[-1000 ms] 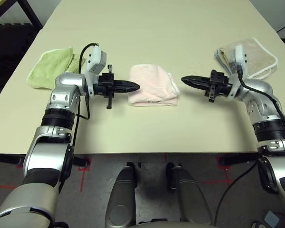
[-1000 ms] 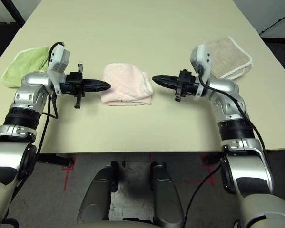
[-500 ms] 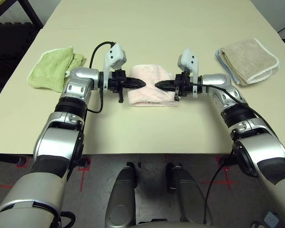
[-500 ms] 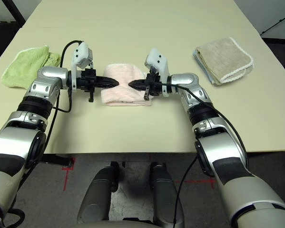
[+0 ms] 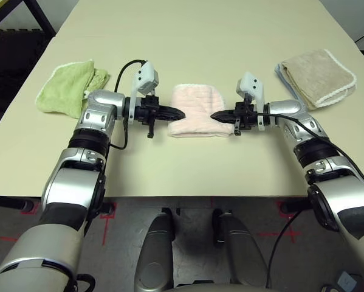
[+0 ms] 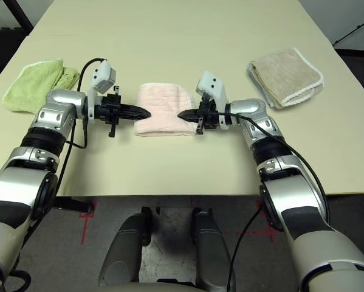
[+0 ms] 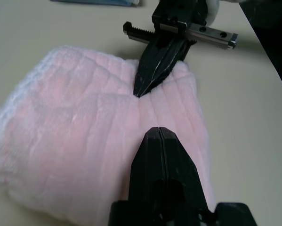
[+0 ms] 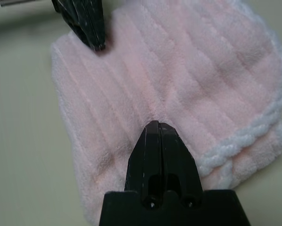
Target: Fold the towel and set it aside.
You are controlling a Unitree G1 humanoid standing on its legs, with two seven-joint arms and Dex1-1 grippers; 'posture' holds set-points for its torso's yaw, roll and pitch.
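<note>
Green towel (image 5: 69, 87) bunched at upper left of the head view, on the beige table (image 5: 194, 164). Left gripper (image 5: 180, 113) next: fingers pressed together, holding nothing, tip at the left edge of the pink towel (image 5: 199, 110). Pink towel folded, centre frame, lying between both tips. Right gripper (image 5: 214, 115) likewise closed and empty, tip on the towel's right edge. Tan towel (image 5: 317, 76) at upper right, well apart.

Silver segmented forearms (image 5: 99, 115) with black joint bands. White camera housings (image 5: 144, 77) on wrists, black cables looped alongside. Tapered black fingers (image 7: 160, 160), toothed rail behind.
</note>
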